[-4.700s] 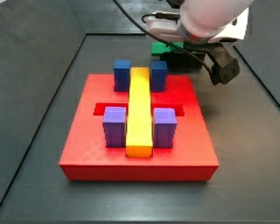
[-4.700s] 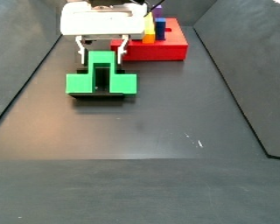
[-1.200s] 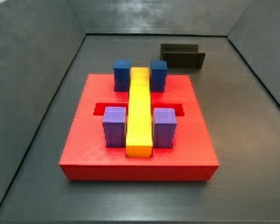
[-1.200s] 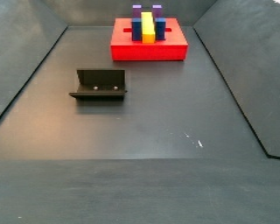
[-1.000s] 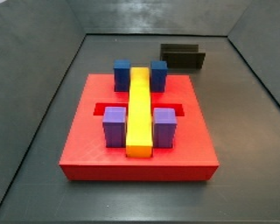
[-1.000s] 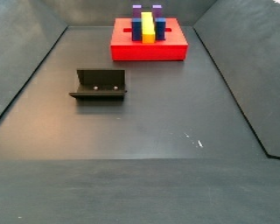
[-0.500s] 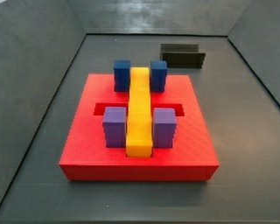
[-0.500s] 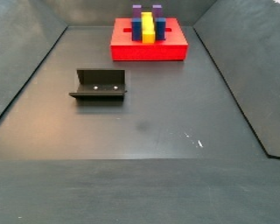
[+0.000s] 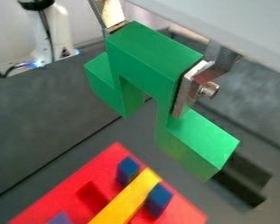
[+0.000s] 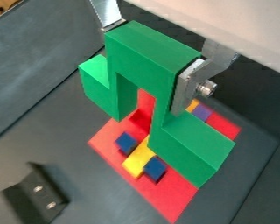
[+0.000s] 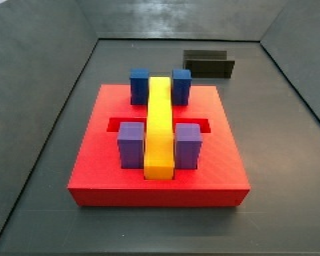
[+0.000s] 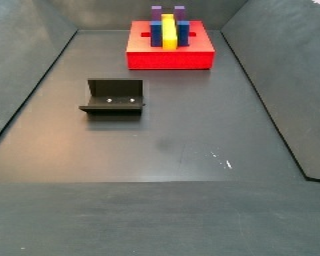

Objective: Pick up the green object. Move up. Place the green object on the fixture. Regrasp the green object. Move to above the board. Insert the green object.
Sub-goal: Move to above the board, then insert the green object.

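In both wrist views my gripper (image 9: 152, 54) (image 10: 152, 54) is shut on the green object (image 9: 149, 61) (image 10: 145, 66), its silver fingers (image 9: 196, 83) clamping the raised middle bridge, the two square ends hanging below. It is held high above the floor. The red board (image 10: 184, 188) with blue blocks and a yellow bar (image 10: 140, 161) lies far beneath it; it also shows in a wrist view (image 9: 84, 188). The dark fixture (image 10: 35, 199) (image 9: 241, 182) stands on the floor, empty. In both side views the board (image 11: 123, 170) (image 12: 170, 58) and fixture (image 11: 210, 64) (image 12: 113, 98) show, but gripper and green object are out of view.
Purple blocks (image 11: 132, 142) and blue blocks (image 11: 140, 82) flank the yellow bar (image 11: 160, 125) on the board. Dark sloped walls (image 12: 29, 80) enclose the grey floor (image 12: 163, 150).
At 4.7 s ago the gripper was open around the green object on the fixture. Since about 1.2 s ago both are gone from the side views and the fixture stands empty; nothing else moved.
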Motion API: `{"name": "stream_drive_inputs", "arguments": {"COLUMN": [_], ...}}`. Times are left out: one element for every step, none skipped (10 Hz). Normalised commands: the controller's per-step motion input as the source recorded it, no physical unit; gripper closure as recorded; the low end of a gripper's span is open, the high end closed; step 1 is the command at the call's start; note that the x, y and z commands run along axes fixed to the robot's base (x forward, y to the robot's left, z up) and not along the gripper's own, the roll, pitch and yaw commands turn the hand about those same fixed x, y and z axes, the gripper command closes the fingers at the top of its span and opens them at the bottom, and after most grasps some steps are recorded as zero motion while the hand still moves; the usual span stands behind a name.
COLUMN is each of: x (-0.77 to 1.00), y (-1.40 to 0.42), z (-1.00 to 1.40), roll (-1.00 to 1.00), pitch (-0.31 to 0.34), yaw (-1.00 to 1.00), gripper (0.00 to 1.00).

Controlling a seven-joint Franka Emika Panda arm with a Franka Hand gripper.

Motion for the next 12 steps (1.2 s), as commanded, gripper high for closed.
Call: {"name": "stream_drive_inputs", "arguments": {"x": [-0.09, -0.08, -0.07, 0.00, -0.01, 0.17, 0.15, -0.09, -0.01, 0.00, 0.00, 0.00], "y": [0.01, 0.02, 0.01, 0.00, 0.00, 0.12, 0.22, 0.00, 0.00, -0.05, -0.11, -0.16], "z": [0.01, 0.01, 0.00, -0.02, -0.05, 0.00, -0.12, -0.45, -0.56, -0.59, -0.62, -0.58], "roll": [-0.60, -0.42, -0.28, 0.00, -0.02, -0.19, -0.29, -0.24, -0.25, -0.17, -0.14, -0.15], "pitch": [-0.057, -0.060, -0.058, 0.000, 0.000, 0.000, -0.014, -0.059, -0.103, -0.177, -0.203, -0.209], "yaw": [0.03, 0.02, 0.01, 0.00, -0.02, 0.03, 0.10, 0.04, 0.07, 0.16, 0.11, 0.07], "gripper": [1.00, 1.00, 1.00, 1.00, 1.00, 1.00, 1.00, 1.00, 1.00, 1.00, 1.00, 1.00]}}
